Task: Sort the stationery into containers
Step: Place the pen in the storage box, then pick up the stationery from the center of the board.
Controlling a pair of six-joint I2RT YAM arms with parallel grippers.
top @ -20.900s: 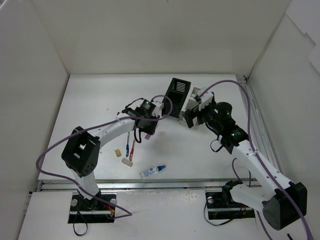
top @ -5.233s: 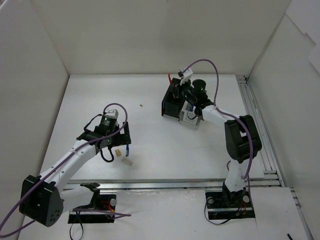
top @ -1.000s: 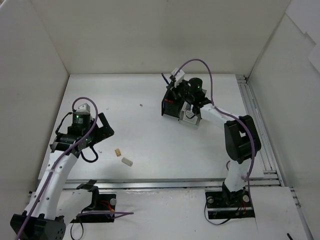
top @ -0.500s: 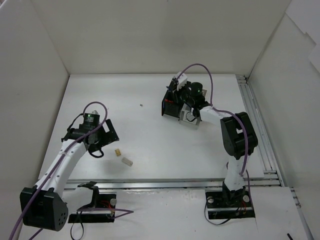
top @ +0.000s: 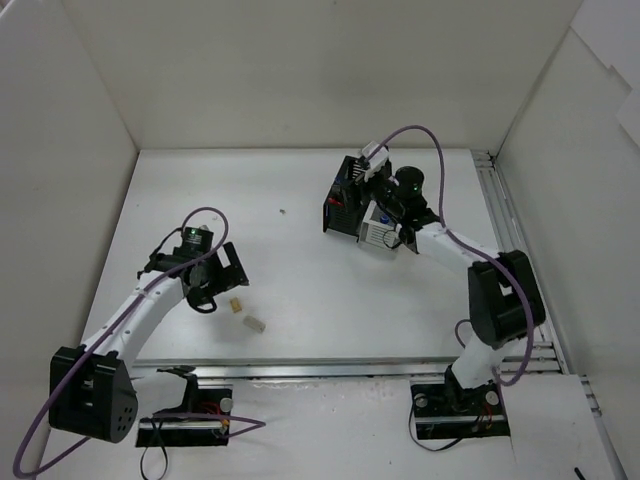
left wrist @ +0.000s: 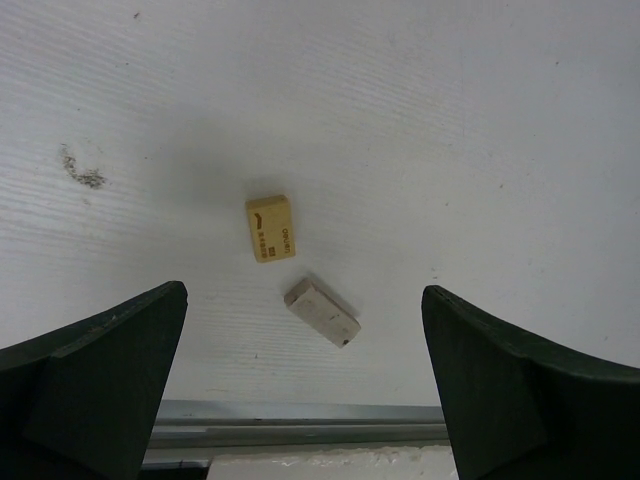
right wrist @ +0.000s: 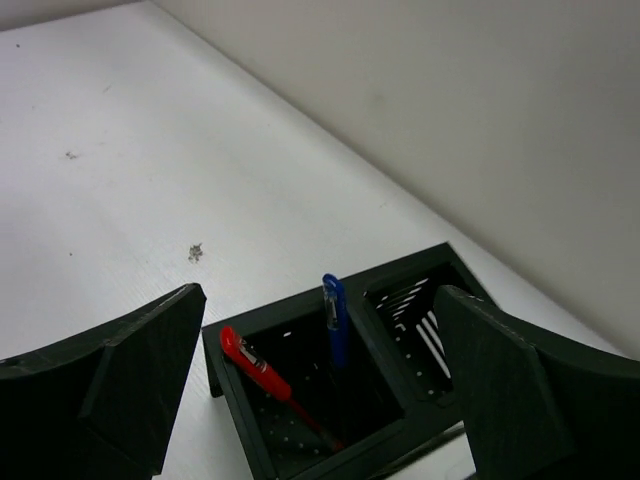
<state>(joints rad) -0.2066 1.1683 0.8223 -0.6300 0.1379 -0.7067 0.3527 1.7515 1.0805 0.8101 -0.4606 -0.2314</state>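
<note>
1. Black box (right wrist: 215, 365), on the far part of the table (top: 300, 190), holds a red pen (right wrist: 262, 378) and a blue pen (right wrist: 335, 320), both leaning. The white box (top: 378, 234) stands right beside it; it holds a blue-capped bottle.
2. Right gripper (right wrist: 318, 292) hovers above the black box, spread wide and empty.
3. Left gripper (left wrist: 302, 290), spread wide and empty, hangs over the beige eraser (left wrist: 269, 228) and white eraser (left wrist: 322, 312), which lie just apart near the table's front edge.

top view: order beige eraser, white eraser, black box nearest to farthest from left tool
1. Beige eraser, just ahead of the left tool.
2. White eraser, slightly beyond it, lower right in view.
3. Black box, far off to the right and back.
</note>
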